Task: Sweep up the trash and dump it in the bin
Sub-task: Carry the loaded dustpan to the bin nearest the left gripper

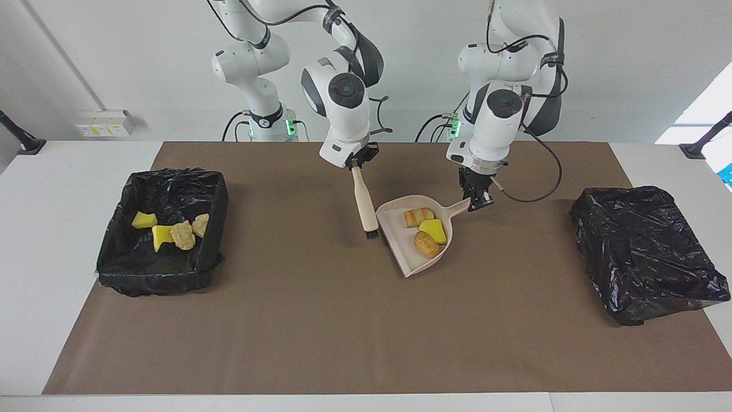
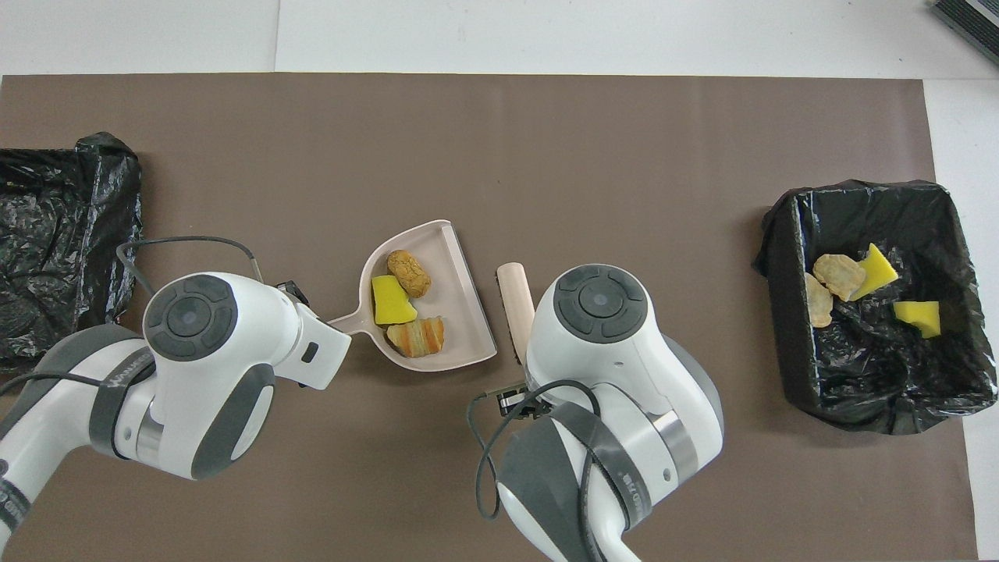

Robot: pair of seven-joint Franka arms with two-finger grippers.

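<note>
My left gripper (image 1: 476, 201) is shut on the handle of the beige dustpan (image 1: 400, 220), near the middle of the mat. In the pan lie three pieces of trash: a croissant lump (image 1: 418, 216), a yellow sponge piece (image 1: 433, 230) and a brown bread lump (image 1: 426, 244). My right gripper (image 1: 358, 162) is shut on the beige brush (image 1: 362, 200), which hangs tilted, bristles down, just outside the pan's open mouth. In the overhead view the dustpan (image 2: 460, 312), its trash (image 2: 408, 272) and the brush (image 2: 515, 293) show, and the wrists hide both grippers. The black-lined bin (image 1: 108, 252) holds several more scraps.
That bin (image 2: 788, 312) stands at the right arm's end of the brown mat, with sponge and bread pieces (image 2: 839, 275) in it. A second black-bagged bin (image 1: 646, 252) sits at the left arm's end, also seen from overhead (image 2: 62, 250). Cables loop from both wrists.
</note>
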